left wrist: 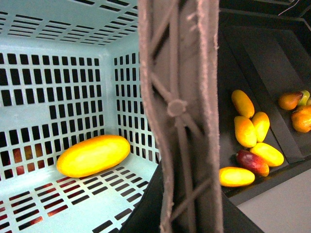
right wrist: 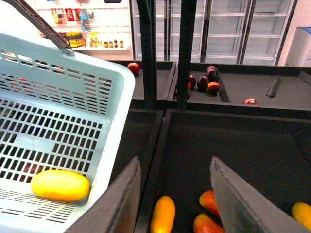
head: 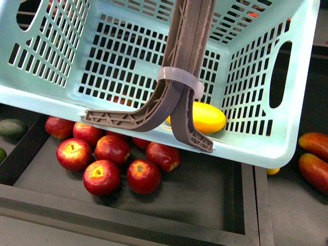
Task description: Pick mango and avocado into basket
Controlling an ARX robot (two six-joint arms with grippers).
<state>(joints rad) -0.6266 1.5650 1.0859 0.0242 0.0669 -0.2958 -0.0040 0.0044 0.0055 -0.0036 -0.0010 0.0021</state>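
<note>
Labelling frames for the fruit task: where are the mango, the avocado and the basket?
mango [head: 207, 118]: front view, middle of its yellow skin.
avocado [head: 11, 127]: front view, its dark green top.
basket [head: 246, 148]: front view, near rim, right of the handles.

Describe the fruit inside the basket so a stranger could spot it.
The light teal basket fills the front view. On its floor, behind the brown handles, lies the mango: a yellow oval, the only fruit inside, unlike the red apples outside.

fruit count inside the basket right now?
1. The mango lies on the basket floor beside a slotted wall. The handles cover part of the floor, so more may be hidden.
</note>
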